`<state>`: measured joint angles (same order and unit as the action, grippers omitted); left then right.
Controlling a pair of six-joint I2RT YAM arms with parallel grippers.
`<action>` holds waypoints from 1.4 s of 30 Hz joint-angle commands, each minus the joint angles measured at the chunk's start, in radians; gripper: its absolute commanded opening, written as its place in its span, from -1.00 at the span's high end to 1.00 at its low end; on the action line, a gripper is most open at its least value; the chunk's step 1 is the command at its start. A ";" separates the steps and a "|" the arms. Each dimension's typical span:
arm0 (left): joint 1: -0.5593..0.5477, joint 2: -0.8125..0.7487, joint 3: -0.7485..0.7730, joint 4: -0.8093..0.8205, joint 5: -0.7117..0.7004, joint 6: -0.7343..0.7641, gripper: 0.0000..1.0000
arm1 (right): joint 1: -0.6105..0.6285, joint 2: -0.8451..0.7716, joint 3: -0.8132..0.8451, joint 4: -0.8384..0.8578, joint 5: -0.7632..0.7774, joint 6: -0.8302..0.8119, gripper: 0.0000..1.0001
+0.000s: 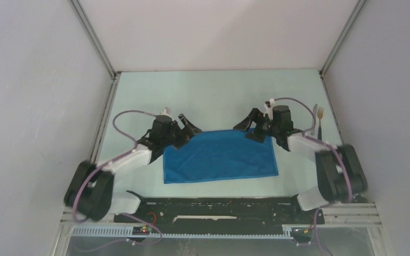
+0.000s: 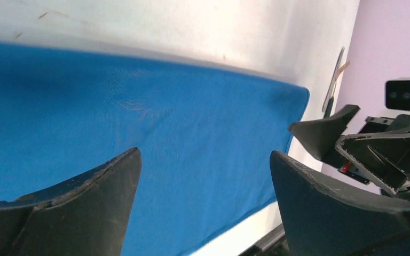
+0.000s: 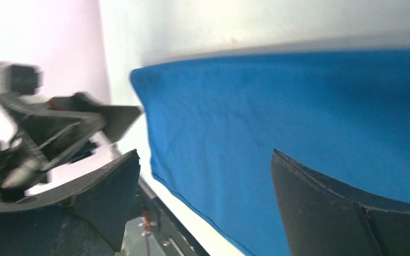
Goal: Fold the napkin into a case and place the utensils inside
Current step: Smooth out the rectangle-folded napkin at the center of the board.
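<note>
Left gripper [image 1: 190,124] and right gripper [image 1: 241,133] sat with jaws wide apart, holding nothing, at the napkin's [image 1: 221,157] far corners. Napkin lay flat mid-table [image 1: 213,90]; utensils [image 1: 318,120] lay outside it by the right wall.

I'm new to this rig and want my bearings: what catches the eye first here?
A bright blue napkin lies flat, central on the table. The left end effector and right end effector hang open over its far edge, one toward each end. A fork and knife lie by the right wall.
</note>
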<state>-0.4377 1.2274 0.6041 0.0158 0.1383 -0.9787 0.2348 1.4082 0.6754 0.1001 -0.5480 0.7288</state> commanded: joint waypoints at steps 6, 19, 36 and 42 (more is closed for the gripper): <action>0.116 0.376 0.012 0.538 0.084 -0.134 -0.95 | -0.068 0.434 0.080 0.629 -0.282 0.266 -0.99; 0.260 0.412 -0.093 0.509 0.034 -0.081 -0.97 | -0.216 0.637 0.052 0.899 -0.346 0.496 -0.99; 0.395 0.381 -0.176 0.547 0.051 -0.067 -1.00 | -0.381 0.508 0.060 0.456 -0.248 0.221 -0.99; 0.419 0.246 -0.121 0.388 0.008 -0.001 -1.00 | -0.406 0.437 0.161 0.202 -0.182 0.086 -0.99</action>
<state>-0.0380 1.5681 0.4576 0.5915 0.2161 -1.0702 -0.1474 1.9015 0.7666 0.5282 -0.8116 0.9722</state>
